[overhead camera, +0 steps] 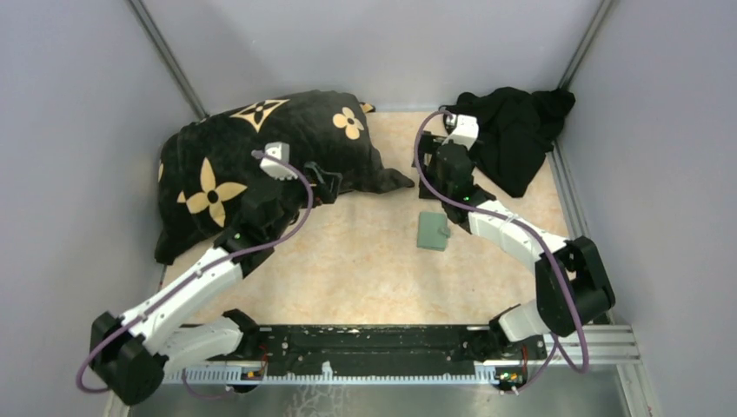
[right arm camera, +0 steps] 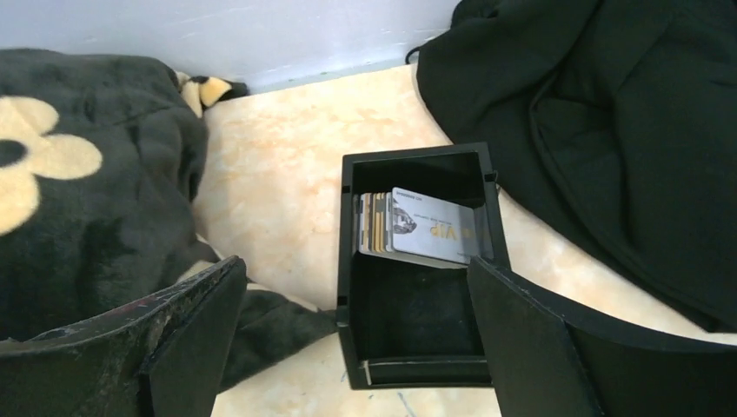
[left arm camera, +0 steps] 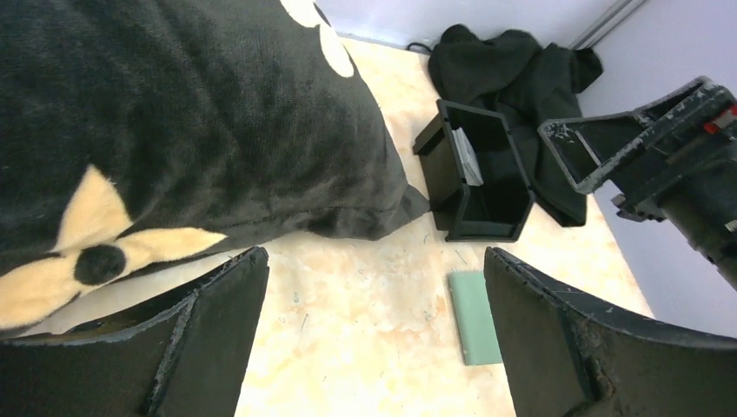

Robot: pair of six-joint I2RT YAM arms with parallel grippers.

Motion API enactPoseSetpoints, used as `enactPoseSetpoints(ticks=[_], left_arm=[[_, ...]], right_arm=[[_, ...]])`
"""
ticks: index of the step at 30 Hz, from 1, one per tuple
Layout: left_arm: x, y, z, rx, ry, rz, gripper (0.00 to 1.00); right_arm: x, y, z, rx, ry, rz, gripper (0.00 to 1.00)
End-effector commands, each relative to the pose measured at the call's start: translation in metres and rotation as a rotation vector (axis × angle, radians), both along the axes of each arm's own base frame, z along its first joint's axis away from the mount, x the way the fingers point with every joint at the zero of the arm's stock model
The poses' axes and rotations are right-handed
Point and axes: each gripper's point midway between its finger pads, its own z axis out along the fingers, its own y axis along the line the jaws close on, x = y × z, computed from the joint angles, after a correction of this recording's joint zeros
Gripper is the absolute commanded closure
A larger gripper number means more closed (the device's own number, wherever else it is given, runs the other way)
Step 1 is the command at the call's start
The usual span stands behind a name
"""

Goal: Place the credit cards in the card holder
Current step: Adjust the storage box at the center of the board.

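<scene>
Beige marbled desk [overhead camera: 348, 269], grey walls | right pincer [right arm camera: 355, 265]: jaws apart, empty, above black box [right arm camera: 408, 156] | credit cards [right arm camera: 426, 230]: standing in box, toward desk's far right corner | left pincer [left arm camera: 375, 252]: apart, empty, by flowered pillow [overhead camera: 261, 165] | card holder [overhead camera: 433, 231]: flat on desk, right of centre, near box | black cloth [overhead camera: 521, 130]: far right corner

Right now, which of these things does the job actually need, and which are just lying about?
Job: credit cards in the black box; green card holder.
Lying about: flowered black cushion; black cloth.
</scene>
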Motion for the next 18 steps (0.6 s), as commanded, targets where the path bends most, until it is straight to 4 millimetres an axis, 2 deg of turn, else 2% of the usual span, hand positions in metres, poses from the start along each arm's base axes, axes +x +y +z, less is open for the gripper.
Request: enactPoseSetpoints(ticks=[1,5,8,13,14,16,18], left_arm=[[0.025,-0.009,0.0,0.049,0.012,0.054,0.01],[0.043,-0.019,-0.011,0.066,0.043,0.074,0.01],[0.049,-0.023,-0.019,0.066,0.06,0.08,0.01],[0.052,-0.024,-0.029,0.074,0.082,0.087,0.01],[0.052,-0.023,-0.031,0.079,0.089,0.089,0.01],[0.052,-0.023,-0.037,0.082,0.102,0.09,0.01],[0.051,-0.025,-0.041,0.077,0.112,0.084,0.01]], right_arm=[[0.012,0.002,0.026,-0.12,-0.105,0.022,0.05],[0.022,0.013,0.022,-0.193,-0.071,0.076,0.2],[0.031,0.014,0.002,-0.246,0.055,0.068,0.33],[0.041,0.033,-0.023,-0.212,0.138,0.152,0.38],[0.042,0.033,-0.024,-0.192,0.148,0.163,0.39],[0.049,0.035,-0.042,-0.185,0.2,0.166,0.4],[0.052,0.032,-0.051,-0.186,0.236,0.165,0.4]])
